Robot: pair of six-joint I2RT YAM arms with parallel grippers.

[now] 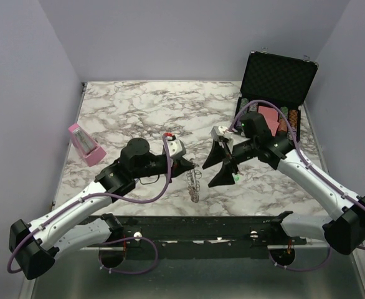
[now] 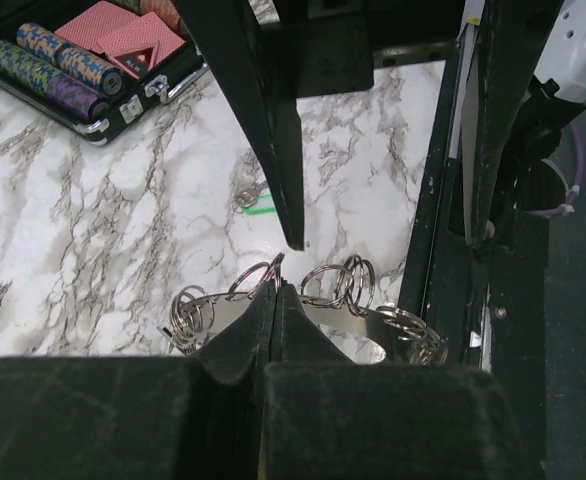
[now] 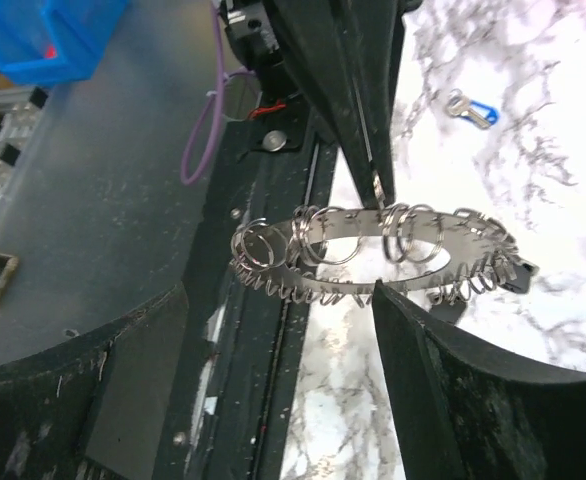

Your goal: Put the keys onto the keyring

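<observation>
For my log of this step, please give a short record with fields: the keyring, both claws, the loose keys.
keyring: held by the left claw
left claw: shut on the keyring
right claw: open, both fingertips short of the keyring
blue key: loose on the table
green key: loose on the table

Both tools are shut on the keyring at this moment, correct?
Not quite. The left tool is shut on the keyring, but the right tool is open, its jaws standing apart short of the ring, as the right wrist view shows.
</observation>
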